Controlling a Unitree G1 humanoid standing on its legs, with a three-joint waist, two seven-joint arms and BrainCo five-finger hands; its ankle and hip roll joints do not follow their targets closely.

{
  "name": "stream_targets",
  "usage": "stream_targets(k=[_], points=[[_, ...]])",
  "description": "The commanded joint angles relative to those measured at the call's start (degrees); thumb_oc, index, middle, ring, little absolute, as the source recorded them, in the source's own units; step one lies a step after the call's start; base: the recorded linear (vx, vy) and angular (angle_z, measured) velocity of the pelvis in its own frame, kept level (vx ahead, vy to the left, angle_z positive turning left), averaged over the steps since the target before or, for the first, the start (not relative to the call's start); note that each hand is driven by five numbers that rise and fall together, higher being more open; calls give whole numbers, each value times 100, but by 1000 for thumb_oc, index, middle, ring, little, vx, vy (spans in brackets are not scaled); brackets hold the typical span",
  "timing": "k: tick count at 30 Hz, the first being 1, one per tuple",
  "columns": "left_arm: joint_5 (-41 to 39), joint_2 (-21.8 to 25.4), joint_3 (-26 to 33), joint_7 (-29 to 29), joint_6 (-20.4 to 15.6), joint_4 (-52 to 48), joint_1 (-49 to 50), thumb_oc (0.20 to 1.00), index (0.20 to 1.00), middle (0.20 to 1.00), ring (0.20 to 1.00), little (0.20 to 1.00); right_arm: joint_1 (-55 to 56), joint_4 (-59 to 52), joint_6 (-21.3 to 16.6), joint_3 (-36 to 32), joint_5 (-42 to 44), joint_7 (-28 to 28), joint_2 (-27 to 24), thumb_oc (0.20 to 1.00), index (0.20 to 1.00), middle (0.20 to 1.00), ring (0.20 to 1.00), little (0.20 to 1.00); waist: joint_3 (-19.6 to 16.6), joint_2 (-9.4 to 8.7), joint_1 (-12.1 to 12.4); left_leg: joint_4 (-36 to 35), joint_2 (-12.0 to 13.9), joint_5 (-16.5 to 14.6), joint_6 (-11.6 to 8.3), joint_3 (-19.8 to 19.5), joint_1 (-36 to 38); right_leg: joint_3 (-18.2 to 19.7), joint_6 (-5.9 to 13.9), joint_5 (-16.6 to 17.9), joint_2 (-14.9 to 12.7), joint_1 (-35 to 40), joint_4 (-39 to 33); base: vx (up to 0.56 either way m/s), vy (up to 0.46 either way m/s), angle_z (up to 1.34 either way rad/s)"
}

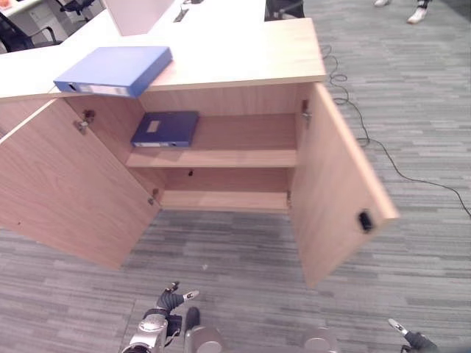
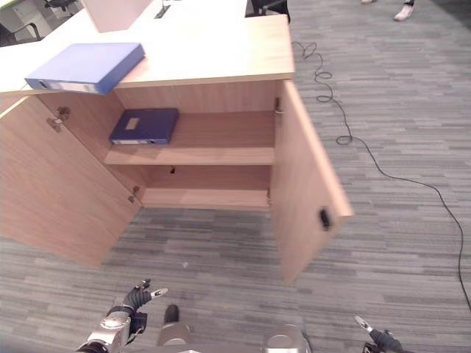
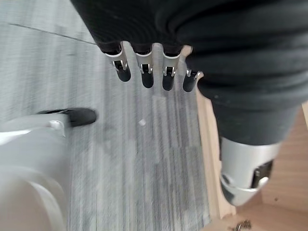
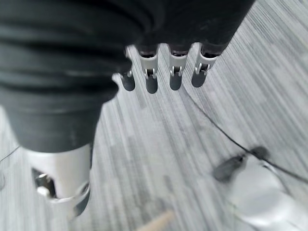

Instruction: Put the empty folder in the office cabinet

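A blue folder (image 1: 115,70) lies flat on top of the wooden cabinet (image 1: 243,62), at its left front corner, jutting slightly over the edge. A second, darker blue folder (image 1: 165,129) lies on the upper shelf inside, at the left. Both cabinet doors stand wide open. My left hand (image 1: 171,301) hangs low over the carpet in front of the cabinet, its fingers (image 3: 144,72) straight and holding nothing. My right hand (image 1: 412,337) hangs low at the lower right, its fingers (image 4: 163,72) straight and empty too.
The left door (image 1: 66,187) and right door (image 1: 338,184) swing out toward me on either side of the opening. The lower shelf (image 1: 224,200) is bare. A black cable (image 1: 368,140) trails over the carpet to the right. Office chairs and a person's shoes (image 1: 417,12) show at the back.
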Motion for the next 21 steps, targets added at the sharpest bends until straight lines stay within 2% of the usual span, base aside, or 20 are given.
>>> stream_targets(k=[1, 2, 3, 4, 5, 6, 7, 8, 9, 10, 11, 12, 13, 14, 15, 17, 19, 21], points=[[208, 64, 6, -81, -164, -337, -1, 1000, 1000, 1000, 1000, 1000, 23, 160, -12, 201, 242, 81, -53, 1000, 1000, 1000, 1000, 1000, -157, 289, 22, -857, 792, 326, -156, 221, 475, 430, 411, 984, -455, -296, -601, 111, 253, 13], [208, 65, 6, -81, -164, -337, -1, 1000, 1000, 1000, 1000, 1000, 23, 159, -12, 201, 242, 81, -53, 1000, 1000, 1000, 1000, 1000, -154, 287, 23, -859, 791, 326, -156, 224, 481, 432, 411, 984, -456, -293, -601, -7, 291, -39], [283, 183, -2, -90, -110, -383, -49, 1000, 1000, 1000, 1000, 1000, -31, 107, 44, 347, 64, 95, 64, 1000, 1000, 1000, 1000, 1000, -81, 154, 71, -955, 522, 117, -156, 757, 776, -205, 411, 2282, -827, -692, -560, -83, 472, -86], [297, 265, 17, -98, -79, -406, -71, 1000, 1000, 1000, 1000, 1000, -83, 76, 49, 401, 35, 86, 98, 1000, 1000, 1000, 1000, 1000, -33, 148, 144, -974, 454, 37, -133, 1061, 886, -778, 411, 2425, -1011, -827, -421, -124, 693, -117], [340, 341, 18, -125, -28, -458, -78, 1000, 1000, 1000, 1000, 1000, -123, 41, 32, 488, 24, 78, 175, 1000, 1000, 1000, 1000, 1000, -15, 154, 199, -971, 294, -4, 15, 1217, 897, -1292, 411, 2370, -1113, -864, -243, -99, 620, -100], [323, 370, 24, -152, -16, -499, -43, 1000, 1000, 1000, 1000, 1000, -150, 6, 25, 573, 33, 96, 227, 1000, 1000, 1000, 1000, 1000, 31, 176, 191, -947, 159, -39, 172, 1285, 925, -1403, 411, 2119, -893, -922, 148, -80, 639, -81], [251, 385, 63, -159, -17, -550, -16, 1000, 1000, 1000, 1000, 1000, -160, -55, -5, 632, 69, 116, 270, 1000, 1000, 1000, 1000, 1000, 72, 180, 175, -935, 32, -50, 295, 1348, 953, -1360, 394, 1822, -513, -965, 405, -43, 419, -58], [250, 387, 66, -159, -16, -553, -16, 1000, 1000, 1000, 1000, 1000, -162, -56, -5, 634, 70, 115, 271, 1000, 1000, 1000, 1000, 1000, 66, 180, 187, -939, 34, -41, 296, 1363, 947, -1343, 393, 1836, -506, -986, 402, -95, 690, -41], [220, 419, 242, -161, 23, -528, 39, 1000, 1000, 1000, 1000, 1000, -207, -173, -69, 827, 99, 134, 365, 1000, 1000, 1000, 1000, 1000, 174, 206, 281, -923, -413, -94, 662, 1531, 996, -1913, 200, 1025, 533, -869, 826, -81, 488, -45], [220, 420, 243, -161, 23, -528, 37, 1000, 1000, 1000, 1000, 1000, -210, -173, -70, 827, 99, 134, 366, 1000, 1000, 1000, 1000, 1000, 172, 218, 274, -926, -398, -79, 658, 1522, 984, -1931, 189, 1046, 551, -861, 797, -99, 695, -59], [145, 399, 374, -130, 55, -414, 77, 1000, 1000, 1000, 1000, 1000, -268, -157, -99, 925, 120, 135, 419, 1000, 1000, 1000, 1000, 1000, 210, 199, 362, -908, -637, -128, 813, 1588, 1036, -2356, -7, 702, 991, -934, 980, -32, 202, -45], [145, 400, 376, -130, 55, -413, 73, 1000, 1000, 1000, 1000, 1000, -274, -155, -100, 925, 120, 135, 420, 1000, 1000, 1000, 1000, 1000, 195, 218, 359, -911, -612, -108, 808, 1582, 1008, -2373, -23, 740, 1022, -938, 931, -38, 271, -18], [140, 384, 460, -104, 60, -385, 120, 1000, 1000, 1000, 1000, 1000, -270, -129, -92, 957, 102, 138, 449, 1000, 1000, 1000, 1000, 1000, 165, 197, 428, -897, -718, -156, 860, 1672, 1018, -2554, -92, 673, 1075, -873, 818, -29, 93, -16], [124, 349, 502, -109, 53, -384, 166, 1000, 1000, 1000, 1000, 1000, -276, -136, -83, 1013, 56, 139, 483, 1000, 1000, 1000, 1000, 1000, 143, 142, 533, -865, -797, -191, 857, 1744, 1005, -2737, -255, 534, 1024, -678, 493, -29, 81, -35], [160, 312, 507, -114, 48, -345, 174, 1000, 1000, 1000, 1000, 1000, -260, -131, -74, 1089, 8, 139, 502, 1000, 1000, 1000, 1000, 1000, 152, 99, 563, -887, -879, -237, 843, 1745, 1063, -2695, -362, 365, 1065, -454, 90, -15, 10, -51], [218, 179, 553, -109, -8, -293, 253, 1000, 1000, 1000, 1000, 1000, -254, -104, -52, 1241, -104, 188, 470, 1000, 1000, 1000, 1000, 1000, 67, 83, 587, -793, -1035, -290, 882, 1725, 972, -2185, -448, 408, 1279, -252, -639, 22, 17, -21], [225, 96, 562, -88, -25, -255, 288, 1000, 1000, 1000, 1000, 1000, -255, -104, -44, 1290, -196, 183, 427, 1000, 1000, 1000, 1000, 1000, 65, 127, 638, -604, -1123, -373, 904, 1751, 891, -2195, -508, 436, 1228, -154, -845, 28, 54, -14], [175, 11, 543, -88, -39, -257, 305, 1000, 1000, 1000, 1000, 1000, -279, -75, -37, 1292, -207, 171, 367, 1000, 1000, 1000, 1000, 1000, 145, 178, 600, -193, -1199, -509, 887, 1570, 700, -2073, -548, 420, 1264, -41, -1088, -34, 53, -20]])
